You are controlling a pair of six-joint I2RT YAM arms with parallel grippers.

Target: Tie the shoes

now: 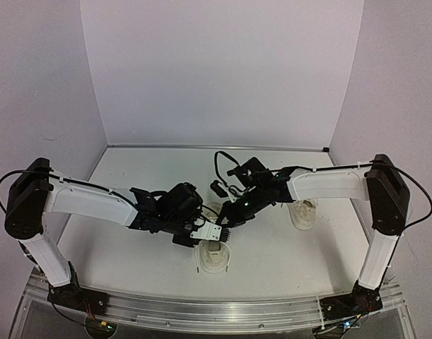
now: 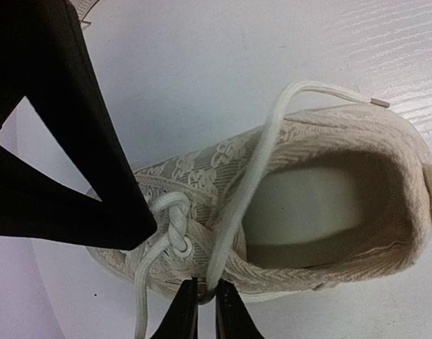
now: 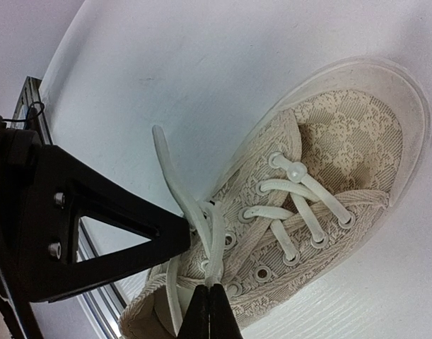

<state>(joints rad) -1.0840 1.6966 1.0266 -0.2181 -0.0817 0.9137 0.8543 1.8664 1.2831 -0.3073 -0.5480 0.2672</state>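
One cream shoe lies near the table's front middle, under both grippers. In the left wrist view the shoe shows its open heel, and a lace runs across the opening into my left gripper, which is shut on it. A twisted crossing of laces sits at the top eyelets. In the right wrist view my right gripper is shut on a lace above the same shoe. In the top view the left gripper and the right gripper nearly touch. The second shoe stands to the right, partly under the right arm.
A metal rail runs along the table's near edge. Pale walls close the back and sides. A black cable loops above the right wrist. The other gripper's black body fills the left of each wrist view.
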